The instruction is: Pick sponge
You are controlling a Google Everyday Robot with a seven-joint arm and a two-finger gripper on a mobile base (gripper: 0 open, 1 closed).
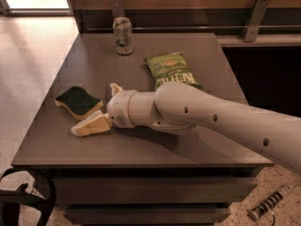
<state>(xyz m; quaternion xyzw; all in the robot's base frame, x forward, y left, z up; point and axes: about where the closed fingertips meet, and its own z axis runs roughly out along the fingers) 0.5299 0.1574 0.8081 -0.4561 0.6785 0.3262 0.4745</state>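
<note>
The sponge, dark green on top over pale yellow foam, lies flat on the left part of the dark table. My gripper reaches in from the right on a thick white arm and sits just right of the sponge. It is open. One yellow-padded finger lies low by the sponge's near edge, and the other finger shows above the wrist, behind the sponge's right end. Nothing is held.
A soda can stands at the back of the table. A green chip bag lies behind my arm. The table's left edge is close to the sponge. A black curved frame is at lower left.
</note>
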